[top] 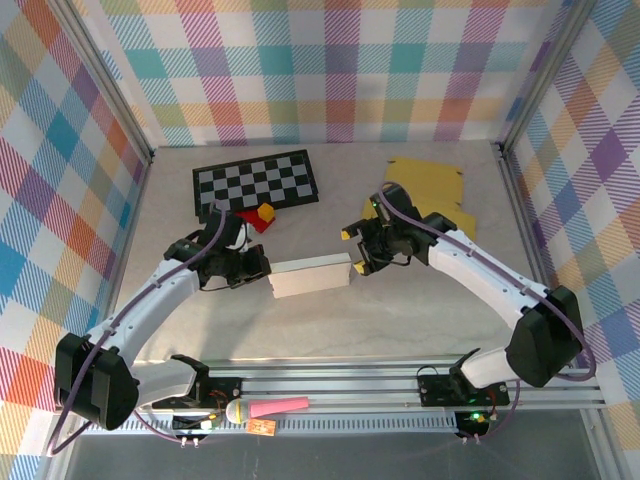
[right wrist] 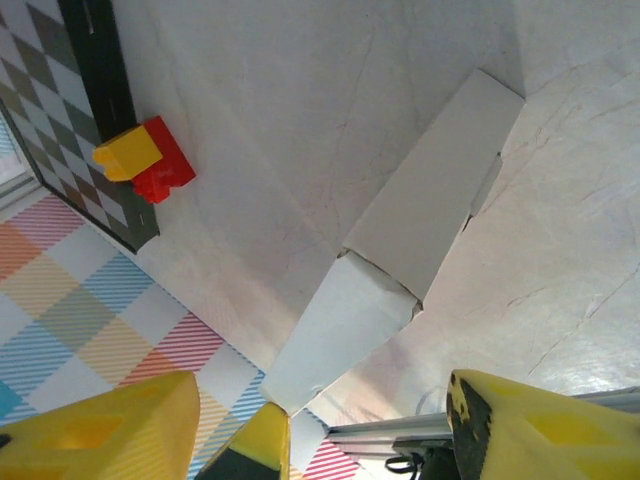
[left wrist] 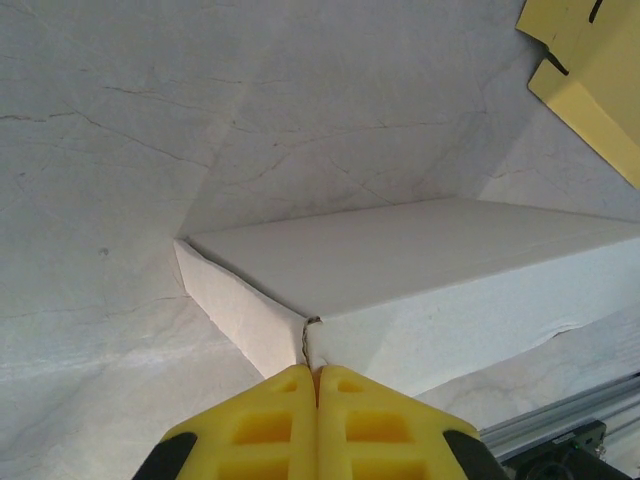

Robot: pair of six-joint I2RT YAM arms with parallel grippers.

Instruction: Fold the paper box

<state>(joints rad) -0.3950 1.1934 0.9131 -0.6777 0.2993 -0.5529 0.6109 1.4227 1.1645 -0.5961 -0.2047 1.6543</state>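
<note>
As it is held up, white rectangular paper box (top: 310, 275), marbled matte table (top: 400, 320)

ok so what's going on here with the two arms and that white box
Both arms are working on the white paper box, which the left gripper holds up over the middle of the table. The left gripper is shut, its tips at a corner seam at the box's left end. The right gripper stands open at the other end, where an end flap looks untucked. The fold looks unfinished.
</note>
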